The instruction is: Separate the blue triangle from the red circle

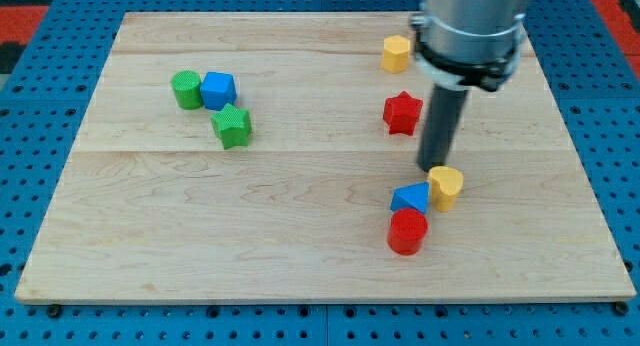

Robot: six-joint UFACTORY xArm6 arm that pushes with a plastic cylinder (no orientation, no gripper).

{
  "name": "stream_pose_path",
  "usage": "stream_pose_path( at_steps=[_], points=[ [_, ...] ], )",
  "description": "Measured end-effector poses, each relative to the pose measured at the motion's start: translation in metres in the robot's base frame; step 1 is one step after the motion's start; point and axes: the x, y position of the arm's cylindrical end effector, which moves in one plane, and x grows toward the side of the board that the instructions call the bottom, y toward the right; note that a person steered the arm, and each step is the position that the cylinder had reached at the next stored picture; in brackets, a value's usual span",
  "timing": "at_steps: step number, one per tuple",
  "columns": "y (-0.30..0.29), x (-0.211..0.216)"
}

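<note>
The blue triangle (410,197) lies at the view's lower right, touching the red circle (407,231) just below it. A yellow block (446,186) sits against the triangle's right side. My tip (436,168) is down on the board just above the yellow block and up-right of the blue triangle, close to both. The dark rod rises from there to the grey arm body at the view's top right.
A red star (402,112) sits left of the rod. A yellow hexagon (396,53) is near the top edge. At upper left a green cylinder (186,89), a blue cube (218,90) and a green block (232,126) cluster together on the wooden board (200,236).
</note>
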Motion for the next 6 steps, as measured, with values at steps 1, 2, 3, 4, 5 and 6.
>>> stream_pose_path(
  at_steps=[1,2,3,4,5,6],
  points=[
    [0.044,-0.004],
    [0.097,0.033],
    [0.064,0.086],
    [-0.038,0.084],
    [-0.088,0.053],
    [-0.093,0.031]
  ],
)
